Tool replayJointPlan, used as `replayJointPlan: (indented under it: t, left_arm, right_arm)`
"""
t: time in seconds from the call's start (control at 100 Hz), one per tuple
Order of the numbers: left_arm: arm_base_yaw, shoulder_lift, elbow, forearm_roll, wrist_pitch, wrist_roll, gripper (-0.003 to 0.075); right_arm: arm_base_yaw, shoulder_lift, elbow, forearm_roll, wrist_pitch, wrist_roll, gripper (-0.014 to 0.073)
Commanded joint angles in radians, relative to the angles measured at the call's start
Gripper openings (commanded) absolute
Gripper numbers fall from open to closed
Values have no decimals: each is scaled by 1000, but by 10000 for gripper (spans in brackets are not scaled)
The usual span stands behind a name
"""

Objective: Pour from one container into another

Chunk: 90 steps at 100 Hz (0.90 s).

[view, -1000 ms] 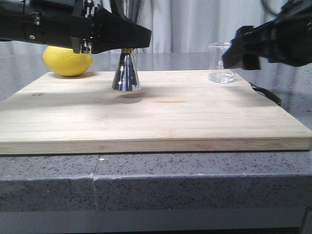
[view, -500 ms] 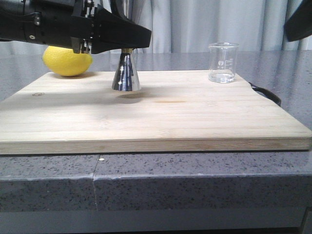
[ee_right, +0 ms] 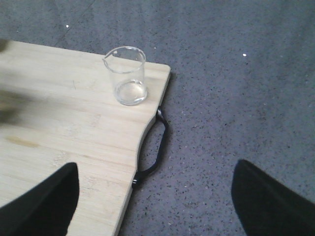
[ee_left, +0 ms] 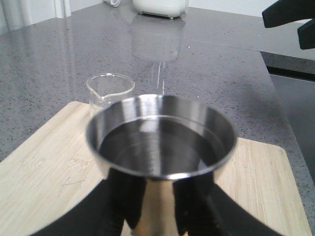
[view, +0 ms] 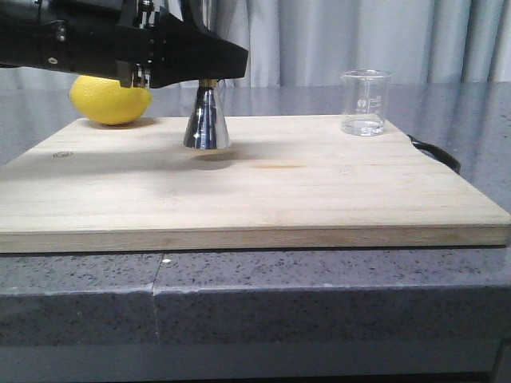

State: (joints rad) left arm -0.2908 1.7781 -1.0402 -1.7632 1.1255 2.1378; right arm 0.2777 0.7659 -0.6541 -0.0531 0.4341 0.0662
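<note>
We take the wooden cutting board (view: 263,187) as our landmark; it lies flat on the grey speckled counter (view: 319,303).

The steel jigger (view: 207,120) sits just above the board's rear left part, its foot clear of the wood with a small shadow beneath it. Our left gripper (view: 209,68) is clamped on the jigger near its narrow waist, and in the left wrist view the black fingers (ee_left: 120,196) press against both sides of the stem below the wide upper cup. That cup (ee_left: 160,135) holds dark liquid (the surface looks level, the jigger upright).

The glass beaker (view: 366,102) stands upright on the board's rear right corner, well apart from the jigger and touched by nothing. From the right wrist view we see its pour lip (ee_right: 107,56) and what looks like an empty bottom, with the board's black handle (ee_right: 155,147) just beside it at the edge.

Our right gripper (ee_right: 152,201) is out of the front view; the right wrist view shows its two fingers spread wide apart, holding nothing, over the board's right edge.

A lemon (view: 110,100) rests on the board's rear left corner, behind the left arm.
</note>
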Motion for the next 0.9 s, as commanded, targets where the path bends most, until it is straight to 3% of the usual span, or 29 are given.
replayJointPlan:
  t: [0.0, 0.34, 0.54, 0.89]
  left_arm:
    - [-9, -40, -28, -77, 68, 2, 188]
    - [-9, -40, -28, -77, 59, 5, 187]
    - [-9, -40, -28, -77, 45, 104, 187]
    - [-1, -40, -28, -77, 37, 133, 187]
  right_arm:
    - [-7, -8, -26, -2, -52, -1, 573]
    - [-7, -8, -26, -2, -53, -1, 573]
    - [-7, -8, -26, -2, -53, -1, 573]
    - [-7, -8, -26, -2, -56, -1, 573]
